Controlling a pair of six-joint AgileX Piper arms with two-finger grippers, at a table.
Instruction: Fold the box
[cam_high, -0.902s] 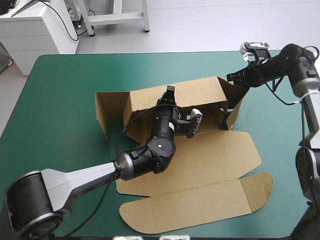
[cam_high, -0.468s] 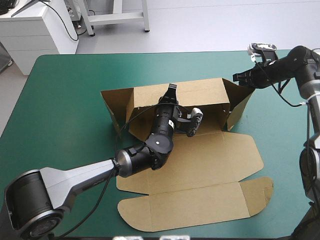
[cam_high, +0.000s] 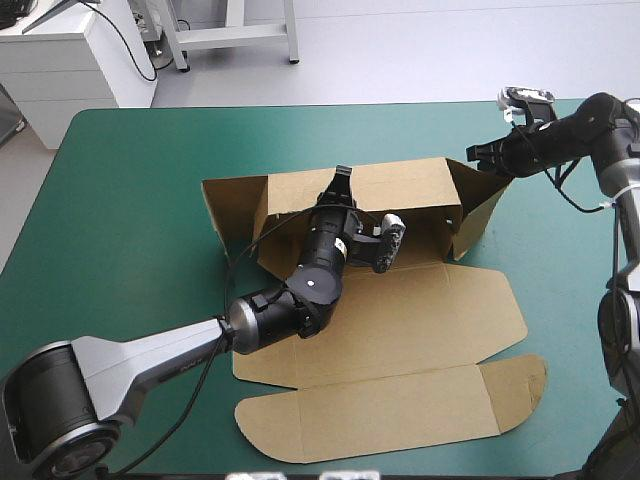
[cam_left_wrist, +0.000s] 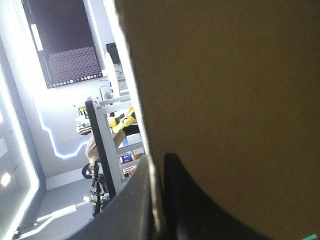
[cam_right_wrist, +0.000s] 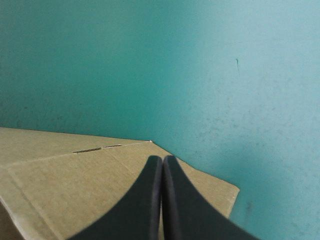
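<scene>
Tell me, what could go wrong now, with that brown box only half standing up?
1. The left end effector pinches only the top edge of the back wall of the box; if it slips, the wall could drop flat.
2. The right end effector sits shut at the right end flap; a hard push might crease it or shove the whole box across the teal-green table.

Box (cam_high: 400, 330): lay in the middle of the worktop (cam_high: 130, 220), far wall and end flaps raised, lid panels flat toward the near edge.
Left tool (cam_high: 341, 180): stood inside the box, pinching the far wall's top edge.
Right tool (cam_high: 480, 153): was at the right end flap's upper corner.
</scene>
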